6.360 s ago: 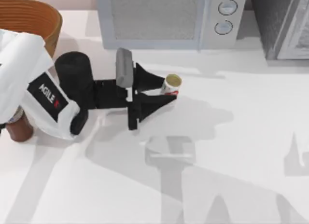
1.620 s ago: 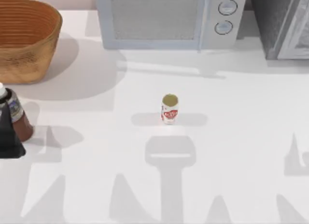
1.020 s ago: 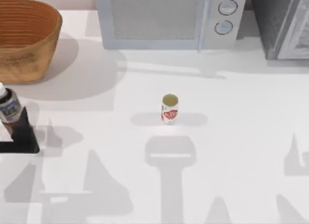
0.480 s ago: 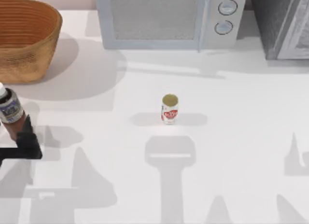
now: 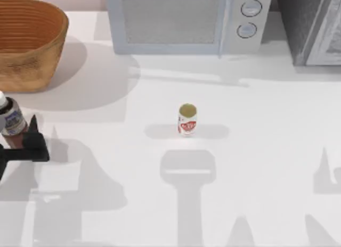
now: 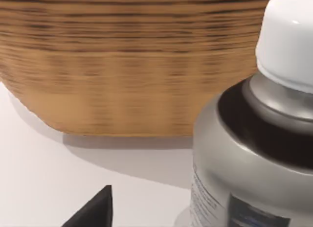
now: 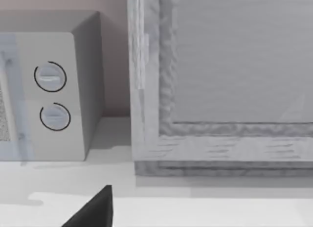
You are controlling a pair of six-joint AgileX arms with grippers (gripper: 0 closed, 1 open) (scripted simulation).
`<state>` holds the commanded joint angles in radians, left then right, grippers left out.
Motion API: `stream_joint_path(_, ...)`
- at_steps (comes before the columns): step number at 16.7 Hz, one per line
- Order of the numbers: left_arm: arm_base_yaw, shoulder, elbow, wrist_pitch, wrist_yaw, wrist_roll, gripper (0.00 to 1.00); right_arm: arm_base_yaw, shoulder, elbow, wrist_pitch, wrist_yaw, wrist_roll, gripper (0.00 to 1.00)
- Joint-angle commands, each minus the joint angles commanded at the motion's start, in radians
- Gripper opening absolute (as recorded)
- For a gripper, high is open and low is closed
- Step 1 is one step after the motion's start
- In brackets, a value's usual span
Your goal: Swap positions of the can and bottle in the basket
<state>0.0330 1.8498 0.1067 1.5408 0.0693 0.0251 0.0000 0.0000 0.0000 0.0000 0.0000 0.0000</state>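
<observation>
Top view: the basket (image 5: 29,42) occupies the upper left of the frame on the white table (image 5: 256,151); the can (image 5: 187,119) stands upright near the frame's centre, well apart from the basket; the bottle (image 5: 10,122) stands at the left edge, below the basket and outside it. The left gripper (image 5: 29,146) lies at the left edge just beside the bottle's lower right; whether its fingers are open or closed on the bottle cannot be told. A microwave (image 5: 186,21) sits along the top edge. Left wrist view: bottle (image 6: 254,148) close, basket wall (image 6: 122,65) behind. Right wrist view: microwave dials (image 7: 51,97), 1 dark finger (image 7: 93,210)
</observation>
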Motion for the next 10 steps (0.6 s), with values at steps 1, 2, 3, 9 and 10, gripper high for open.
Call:
stream_joint_path(1,-0.003,0.027,0.04,-0.009,-0.002,-0.001,1.0,0.0,0.0,0.0,0.0,0.0,0.0,1.0)
stream_joint_path(2,-0.006,0.052,0.076,-0.018,-0.005,-0.001,1.0,0.0,0.0,0.0,0.0,0.0,0.0,1.0)
stream_joint_path(3,-0.008,0.074,0.103,-0.025,-0.007,-0.002,1.0,0.0,0.0,0.0,0.0,0.0,0.0,1.0)
stream_joint_path(9,-0.01,0.093,0.124,-0.032,-0.008,-0.002,0.92,0.0,0.0,0.0,0.0,0.0,0.0,1.0)
stream_joint_path(10,-0.01,0.093,0.124,-0.032,-0.008,-0.002,0.85,0.0,0.0,0.0,0.0,0.0,0.0,1.0)
